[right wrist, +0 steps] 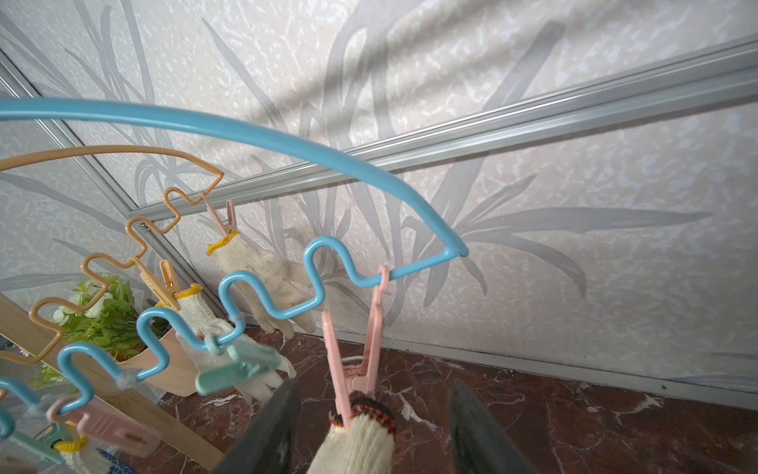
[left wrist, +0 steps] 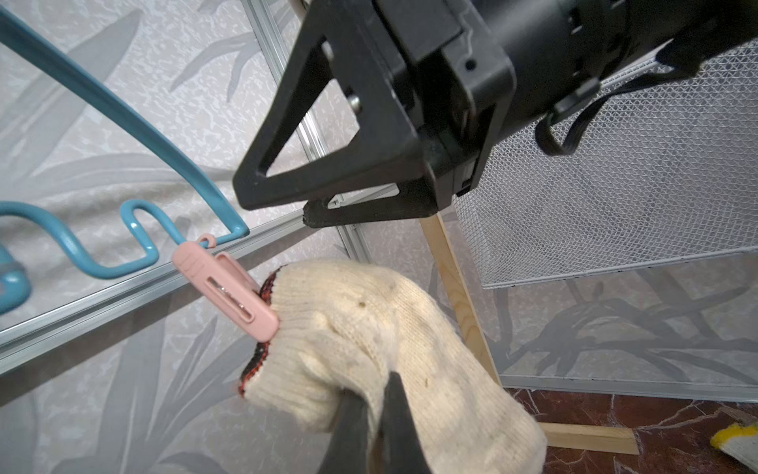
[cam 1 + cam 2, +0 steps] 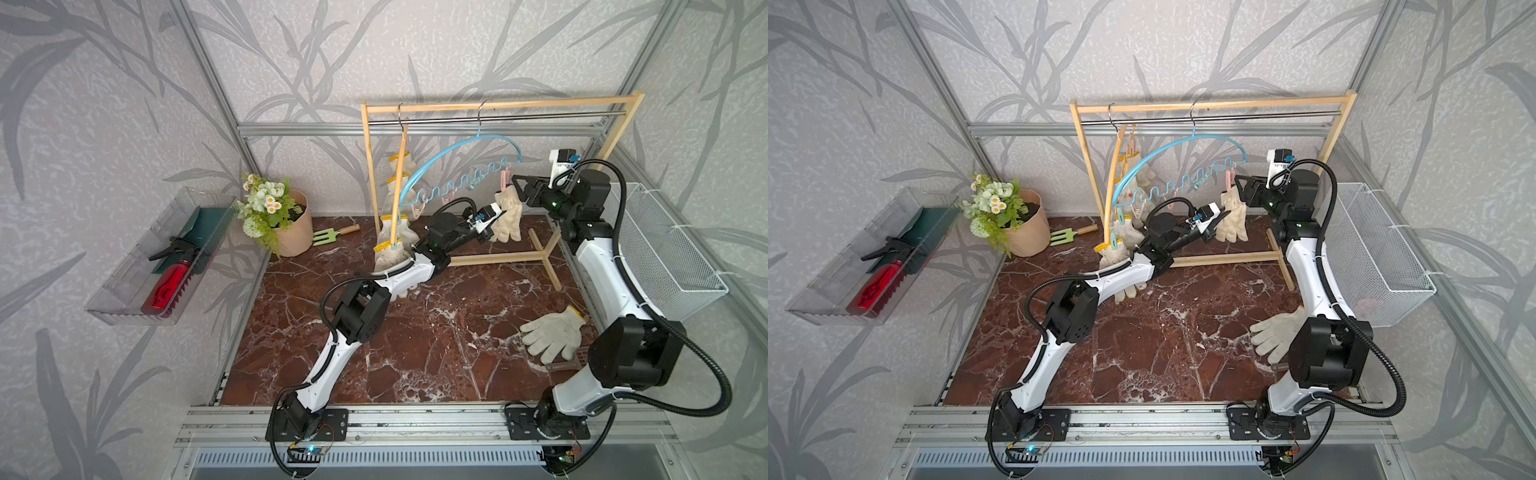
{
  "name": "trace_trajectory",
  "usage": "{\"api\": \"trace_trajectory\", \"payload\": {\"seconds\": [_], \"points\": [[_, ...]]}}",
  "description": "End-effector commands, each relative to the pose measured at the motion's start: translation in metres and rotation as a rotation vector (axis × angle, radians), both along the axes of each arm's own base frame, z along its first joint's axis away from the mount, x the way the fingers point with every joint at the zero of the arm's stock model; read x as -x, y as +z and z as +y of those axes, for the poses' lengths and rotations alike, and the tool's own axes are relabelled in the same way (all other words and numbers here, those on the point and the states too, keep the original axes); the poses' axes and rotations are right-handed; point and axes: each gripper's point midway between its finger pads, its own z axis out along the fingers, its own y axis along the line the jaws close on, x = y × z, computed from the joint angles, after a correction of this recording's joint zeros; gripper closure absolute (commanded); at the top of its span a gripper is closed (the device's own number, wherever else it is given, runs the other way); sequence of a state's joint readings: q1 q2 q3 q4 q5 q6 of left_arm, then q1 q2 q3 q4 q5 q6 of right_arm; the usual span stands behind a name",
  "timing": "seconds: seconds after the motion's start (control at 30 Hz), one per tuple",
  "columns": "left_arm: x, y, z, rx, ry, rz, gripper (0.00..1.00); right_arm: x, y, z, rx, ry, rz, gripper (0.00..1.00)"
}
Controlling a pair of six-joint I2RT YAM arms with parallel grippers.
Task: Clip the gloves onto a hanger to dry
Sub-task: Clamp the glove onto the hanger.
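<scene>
A blue hanger [image 1: 246,131] with a wavy lower bar hangs from the rack's rail. At its end a pink clip [image 1: 333,361] [image 2: 229,291] bites the red-and-black cuff of an off-white glove [image 3: 509,218] [image 2: 369,320]. My left gripper [image 2: 373,385] [image 3: 500,214] is shut on that glove's body, below the cuff. My right gripper [image 1: 374,385] [image 3: 518,189] is open; its fingers stand either side of the clip and cuff without touching them. Several gloves [image 1: 262,266] hang clipped on an orange hanger [image 3: 400,178]. Another glove [image 3: 552,334] lies flat on the table by my right arm.
The wooden rack [image 3: 498,106] stands at the back. A white wire basket [image 3: 665,249] hangs on the right wall. A flower pot [image 3: 291,232] and green hand fork [image 3: 328,235] sit back left. A clear tray [image 3: 124,291] holding a red bottle is on the left wall.
</scene>
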State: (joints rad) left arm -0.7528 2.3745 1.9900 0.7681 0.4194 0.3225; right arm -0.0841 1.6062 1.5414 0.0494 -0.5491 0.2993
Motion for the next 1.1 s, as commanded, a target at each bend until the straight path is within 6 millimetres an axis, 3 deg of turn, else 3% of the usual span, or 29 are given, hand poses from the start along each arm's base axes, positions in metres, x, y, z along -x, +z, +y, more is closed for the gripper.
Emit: {"api": "trace_trajectory", "payload": {"seconds": [0.0, 0.13, 0.2, 0.3, 0.63, 0.83, 1.07], "points": [[0.002, 0.004, 0.002, 0.007, 0.018, -0.031, 1.00, 0.010, 0.023, 0.001, -0.001, 0.001, -0.062, 0.41], [0.001, 0.005, 0.006, 0.028, 0.039, -0.025, 0.92, 0.010, 0.022, 0.002, -0.004, 0.006, -0.059, 0.41], [0.001, 0.006, 0.010, 0.039, 0.049, -0.018, 0.65, 0.011, 0.023, 0.003, -0.003, 0.010, -0.062, 0.41], [0.004, 0.007, 0.013, 0.040, 0.056, 0.007, 0.39, 0.012, 0.023, 0.005, -0.004, 0.019, -0.064, 0.42], [0.017, 0.011, 0.029, 0.051, 0.078, 0.103, 0.33, 0.013, 0.018, 0.021, 0.019, 0.055, -0.072, 0.42], [0.025, 0.010, 0.042, 0.071, 0.150, 0.211, 0.23, 0.015, 0.013, 0.034, 0.031, 0.089, -0.079, 0.41], [0.036, 0.007, 0.064, 0.110, 0.178, 0.387, 0.23, 0.019, 0.003, 0.059, 0.073, 0.161, -0.083, 0.42]]}}
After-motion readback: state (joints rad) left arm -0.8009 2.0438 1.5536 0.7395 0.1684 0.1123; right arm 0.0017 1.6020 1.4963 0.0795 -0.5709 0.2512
